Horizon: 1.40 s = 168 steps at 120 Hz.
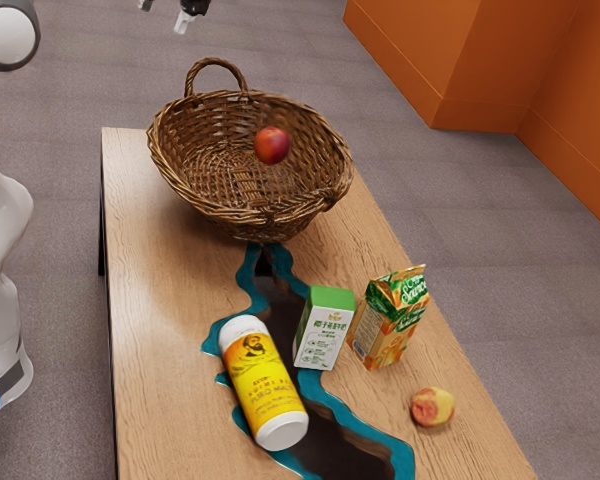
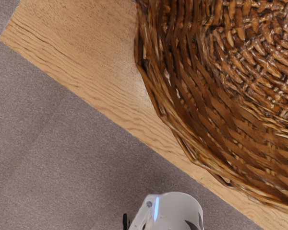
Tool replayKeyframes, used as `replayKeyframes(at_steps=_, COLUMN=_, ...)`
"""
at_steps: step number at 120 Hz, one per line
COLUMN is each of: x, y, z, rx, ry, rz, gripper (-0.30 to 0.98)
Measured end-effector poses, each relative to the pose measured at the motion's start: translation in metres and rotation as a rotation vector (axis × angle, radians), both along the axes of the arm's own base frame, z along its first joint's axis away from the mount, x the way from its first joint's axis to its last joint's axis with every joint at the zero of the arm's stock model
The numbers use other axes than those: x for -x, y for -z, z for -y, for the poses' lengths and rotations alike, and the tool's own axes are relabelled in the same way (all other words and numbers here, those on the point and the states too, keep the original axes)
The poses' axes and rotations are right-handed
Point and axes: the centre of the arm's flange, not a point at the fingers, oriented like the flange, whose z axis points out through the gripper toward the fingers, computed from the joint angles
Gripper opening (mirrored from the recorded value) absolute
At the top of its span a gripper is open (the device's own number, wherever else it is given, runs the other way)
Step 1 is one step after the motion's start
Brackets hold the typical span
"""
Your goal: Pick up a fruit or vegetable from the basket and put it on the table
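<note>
**Red fruit (image 1: 272, 145) and wicker basket (image 1: 250, 215): handling and grasp**

Exterior view. The red fruit appears within the basket's outline, against the woven inner wall; from where I stand, its contact with the wicker cannot be confirmed. The end effector (image 1: 165, 13) is beyond the basket, fingers spread well apart, nothing between them. The fruit looks smooth, round and fairly firm: probably light, apt to roll or slip, its skin liable to bruise. Suggested hold: opposite sides at the widest girth, from above, pressure moderate. A peach (image 1: 433, 407) lies on the counter (image 1: 160, 300).

Wrist view. The basket's rim curves beside the counter's edge; the hand should shift inward, clearing that rim before descending.
</note>
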Motion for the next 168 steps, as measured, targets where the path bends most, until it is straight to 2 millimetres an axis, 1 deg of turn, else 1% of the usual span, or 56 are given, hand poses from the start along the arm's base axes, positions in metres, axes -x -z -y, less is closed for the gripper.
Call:
replayKeyframes(at_steps=3, x=-0.004, y=0.001, z=-0.012, rx=-0.047, ry=-0.011, rz=0.045, gripper=0.68)
replayKeyframes(at_steps=6, x=-0.010, y=0.000, z=-0.018, rx=-0.092, ry=-0.010, rz=0.087, gripper=0.68)
replayKeyframes(at_steps=8, x=-0.016, y=-0.006, z=-0.018, rx=-0.126, ry=-0.001, rz=0.115, gripper=0.68)
replayKeyframes(at_steps=10, x=-0.019, y=-0.023, z=-0.014, rx=-0.169, ry=0.008, rz=0.155, gripper=0.68)
replayKeyframes(at_steps=13, x=-0.025, y=-0.061, z=0.005, rx=-0.239, ry=0.044, rz=0.229, gripper=0.68)
replayKeyframes(at_steps=16, x=-0.033, y=-0.086, z=0.029, rx=-0.274, ry=0.099, rz=0.287, gripper=0.68)
replayKeyframes(at_steps=18, x=-0.038, y=-0.098, z=0.048, rx=-0.281, ry=0.142, rz=0.317, gripper=0.68)
replayKeyframes(at_steps=21, x=-0.054, y=-0.101, z=0.084, rx=-0.253, ry=0.233, rz=0.335, gripper=0.67)
replayKeyframes(at_steps=22, x=-0.060, y=-0.099, z=0.095, rx=-0.239, ry=0.260, rz=0.334, gripper=0.67)
replayKeyframes(at_steps=25, x=-0.076, y=-0.084, z=0.121, rx=-0.190, ry=0.326, rz=0.310, gripper=0.67)
replayKeyframes(at_steps=29, x=-0.100, y=-0.045, z=0.150, rx=-0.120, ry=0.396, rz=0.234, gripper=0.67)
replayKeyframes(at_steps=33, x=-0.117, y=-0.009, z=0.175, rx=-0.069, ry=0.450, rz=0.170, gripper=0.67)
replayKeyframes(at_steps=37, x=-0.129, y=0.031, z=0.189, rx=-0.027, ry=0.478, rz=0.114, gripper=0.67)
replayKeyframes(at_steps=43, x=-0.140, y=0.082, z=0.197, rx=0.013, ry=0.490, rz=0.065, gripper=0.67)
replayKeyframes(at_steps=49, x=-0.148, y=0.125, z=0.197, rx=0.033, ry=0.481, rz=0.041, gripper=0.67)
replayKeyframes(at_steps=53, x=-0.153, y=0.145, z=0.196, rx=0.037, ry=0.473, rz=0.048, gripper=0.67)
replayKeyframes(at_steps=61, x=-0.161, y=0.175, z=0.194, rx=0.034, ry=0.457, rz=0.090, gripper=0.67)
replayKeyframes(at_steps=67, x=-0.167, y=0.187, z=0.191, rx=0.022, ry=0.444, rz=0.142, gripper=0.66)
replayKeyframes(at_steps=71, x=-0.171, y=0.190, z=0.190, rx=0.012, ry=0.438, rz=0.175, gripper=0.67)
replayKeyframes(at_steps=75, x=-0.174, y=0.194, z=0.187, rx=0.005, ry=0.429, rz=0.199, gripper=0.70)
replayKeyframes(at_steps=84, x=-0.177, y=0.200, z=0.179, rx=-0.009, ry=0.404, rz=0.229, gripper=0.69)
replayKeyframes(at_steps=93, x=-0.177, y=0.202, z=0.174, rx=-0.014, ry=0.384, rz=0.232, gripper=0.68)
replayKeyframes(at_steps=104, x=-0.180, y=0.207, z=0.173, rx=-0.028, ry=0.372, rz=0.226, gripper=0.67)
replayKeyframes(at_steps=118, x=-0.181, y=0.218, z=0.163, rx=-0.048, ry=0.342, rz=0.204, gripper=0.66)
replayKeyframes(at_steps=133, x=-0.185, y=0.221, z=0.156, rx=-0.080, ry=0.326, rz=0.226, gripper=0.54)
replayKeyframes(at_steps=152, x=-0.192, y=0.221, z=0.156, rx=-0.112, ry=0.325, rz=0.294, gripper=0.47)
replayKeyframes(at_steps=160, x=-0.191, y=0.227, z=0.155, rx=-0.113, ry=0.318, rz=0.300, gripper=0.39)
replayKeyframes(at_steps=168, x=-0.191, y=0.231, z=0.153, rx=-0.114, ry=0.306, rz=0.307, gripper=0.36)
